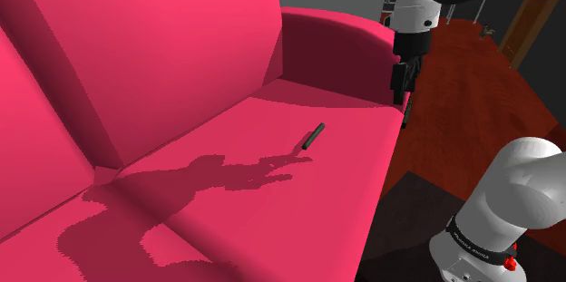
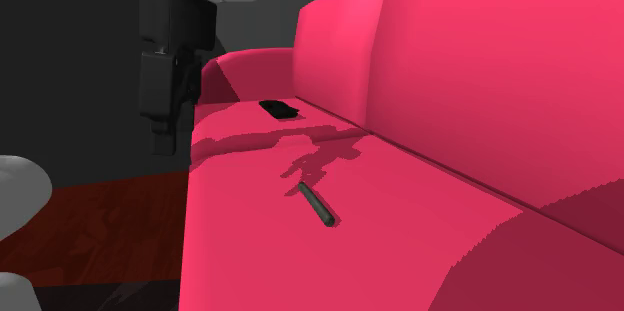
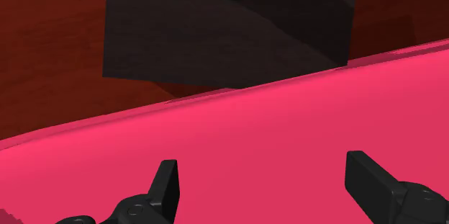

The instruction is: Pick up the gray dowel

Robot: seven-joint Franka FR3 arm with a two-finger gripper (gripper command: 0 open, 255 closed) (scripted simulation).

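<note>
Lying flat and untouched, the dark gray dowel rests on the pink sofa seat. The claw hangs over the seat's front edge, well apart from the dowel, its fingers spread with nothing between them. By my judgement the approach is in hand. Next the claw must move over the dowel, straddle it and descend.
</note>
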